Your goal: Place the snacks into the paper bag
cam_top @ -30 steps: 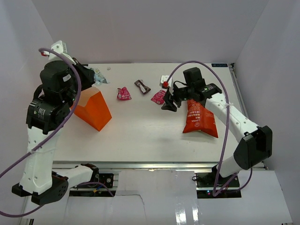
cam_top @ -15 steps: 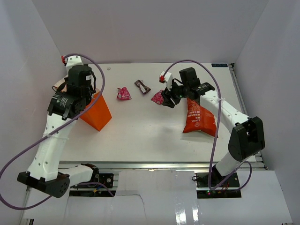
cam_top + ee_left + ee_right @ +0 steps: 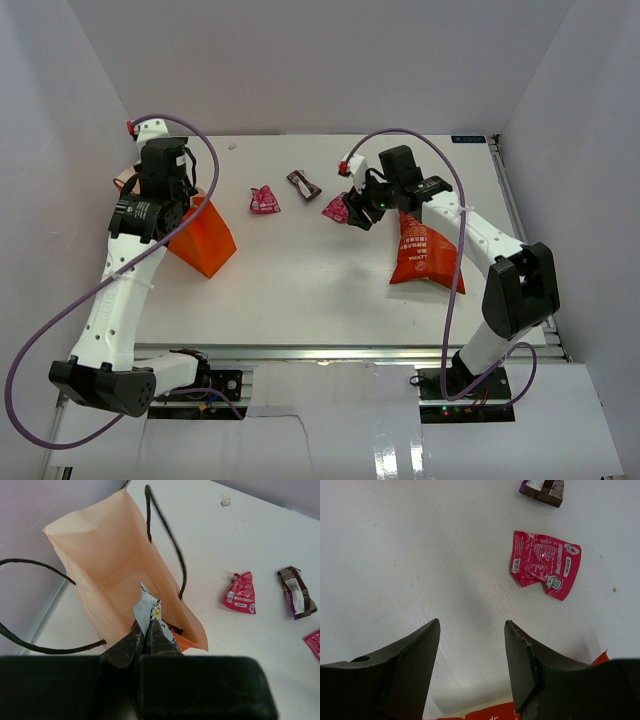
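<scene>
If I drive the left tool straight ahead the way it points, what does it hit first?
Probably the pale inside of the paper bag: the left tool, shut on a silvery-grey sweet, points into its open mouth. How deep it would go is unclear.

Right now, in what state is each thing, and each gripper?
paper bag: standing, mouth open.
left gripper: jaws shut on silvery-grey sweet, over the bag's mouth.
right gripper: jaws open, empty.
crisp bag: lying flat on the table.
dark brown sweet: on the table.
pink sweet near right gripper: on the table.
other pink sweet: on the table.
</scene>
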